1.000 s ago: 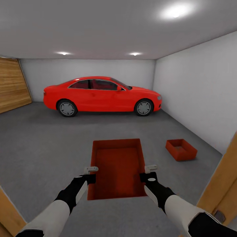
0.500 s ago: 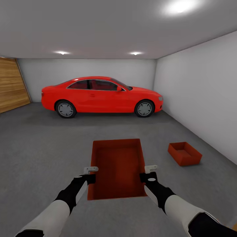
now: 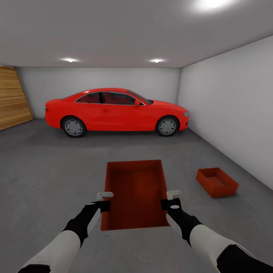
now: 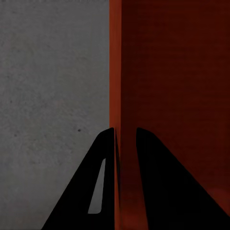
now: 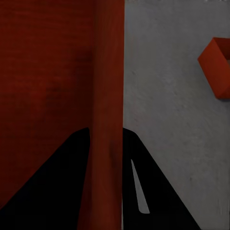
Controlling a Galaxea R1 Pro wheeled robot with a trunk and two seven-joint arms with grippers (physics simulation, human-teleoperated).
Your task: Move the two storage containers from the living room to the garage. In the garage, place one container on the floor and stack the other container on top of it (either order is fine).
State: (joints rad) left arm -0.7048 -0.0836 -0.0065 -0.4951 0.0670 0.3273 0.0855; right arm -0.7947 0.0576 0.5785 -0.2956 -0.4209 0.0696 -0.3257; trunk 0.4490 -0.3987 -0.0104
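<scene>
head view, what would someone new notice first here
The red car parked side-on against the far white wall stands out most. Nearer, an orange-red storage container is held in front of the robot, the left gripper clamped on its left wall and the right gripper on its right wall. A second, matching container sits on the grey concrete floor ahead to the right, near the side wall.
</scene>
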